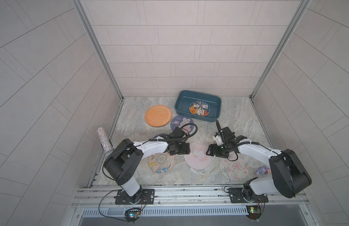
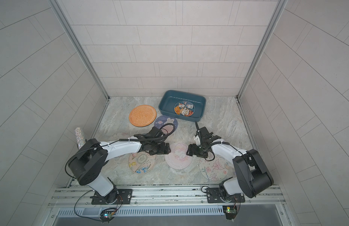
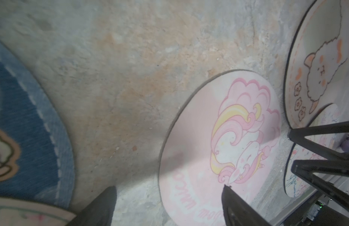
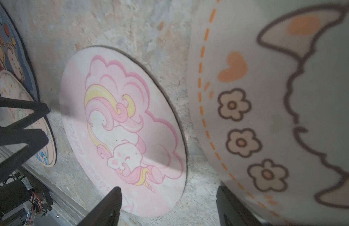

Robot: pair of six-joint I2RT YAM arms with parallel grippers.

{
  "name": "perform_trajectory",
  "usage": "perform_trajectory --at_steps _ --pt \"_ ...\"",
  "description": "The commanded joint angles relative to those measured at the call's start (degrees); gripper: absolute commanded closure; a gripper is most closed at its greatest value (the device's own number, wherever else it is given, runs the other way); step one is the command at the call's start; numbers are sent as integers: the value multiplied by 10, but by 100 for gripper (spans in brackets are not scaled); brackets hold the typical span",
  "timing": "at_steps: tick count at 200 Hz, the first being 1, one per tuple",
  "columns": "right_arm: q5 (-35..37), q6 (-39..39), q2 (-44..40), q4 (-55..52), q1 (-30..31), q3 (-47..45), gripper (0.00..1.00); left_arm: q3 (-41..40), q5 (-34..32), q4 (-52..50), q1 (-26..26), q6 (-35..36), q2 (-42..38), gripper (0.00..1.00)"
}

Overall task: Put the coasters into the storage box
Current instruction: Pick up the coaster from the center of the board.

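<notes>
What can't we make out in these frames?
- Sheep coaster: blurred and cut off by the frame edge in the right wrist view; mostly under the right arm in both top views.
- Blue coaster: cut off by the frame edge, left wrist view.
- Right gripper: one fingertip behind the sheep coaster, contact unclear.

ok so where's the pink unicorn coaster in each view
top view: pink unicorn coaster, low centre of the picture.
top view: same spot, a little further left.
left wrist: lower right of the picture.
right wrist: middle, left of centre.
landmark: the left claw and right claw face each other across it in every view.
</notes>
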Motion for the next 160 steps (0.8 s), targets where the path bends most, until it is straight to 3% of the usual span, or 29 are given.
perform_trajectory --at_steps 1,87,160 --pt "10 18 9 20 6 -7 21 3 10 -17 -7 -8 20 12" --pt "9 31 41 46 26 -22 25 14 47 -12 -11 -6 55 17" --pt "9 30 56 54 35 -21 39 19 49 -19 -14 -6 64 18"
